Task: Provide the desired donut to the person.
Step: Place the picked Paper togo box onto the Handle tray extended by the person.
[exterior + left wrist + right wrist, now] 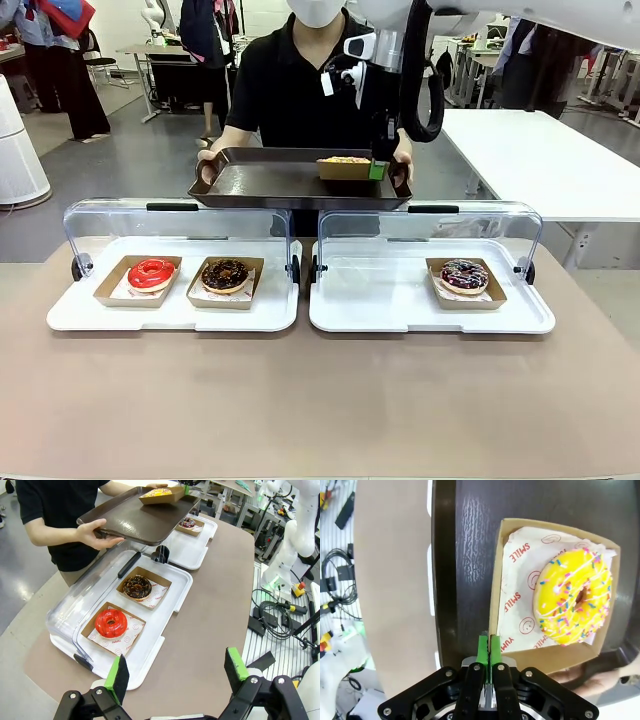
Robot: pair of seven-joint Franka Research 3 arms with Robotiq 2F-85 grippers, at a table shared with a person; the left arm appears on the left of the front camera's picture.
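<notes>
Over the far side of the bench (320, 400), the person (300, 90) holds a brown tray (270, 185) level in both hands (97, 534), just above the open cases. That gives you a flat place to set the order down. Your right pincer (489, 650) reaches in from above and is clenched on one end wall of a cardboard box (545, 657), its green pads meeting flat on the thin card. Gripping the wall rather than the pastry keeps the icing untouched. The yellow donut (572, 596), sprinkled, lies on printed paper inside that box. The box looks to be still held just above the tray's right end, close by the person's thumb. I judge the handover nearly done: what remains is for you to set the box down, let go and lift clear without dragging it.

Your left pincer (176, 664) hangs released, pads well apart, above the bench's left end near the left case (100, 318), away from the work.

Both cases have their clear lids (180, 225) swung back toward the person, leaving the fronts open to you. The left case holds two boxes side by side, one with a red donut (151, 272) and one with a chocolate donut (225, 274). The right case (380, 300) holds one box with a dark sprinkled donut (464, 275) at its right end; the rest of its floor is bare.
</notes>
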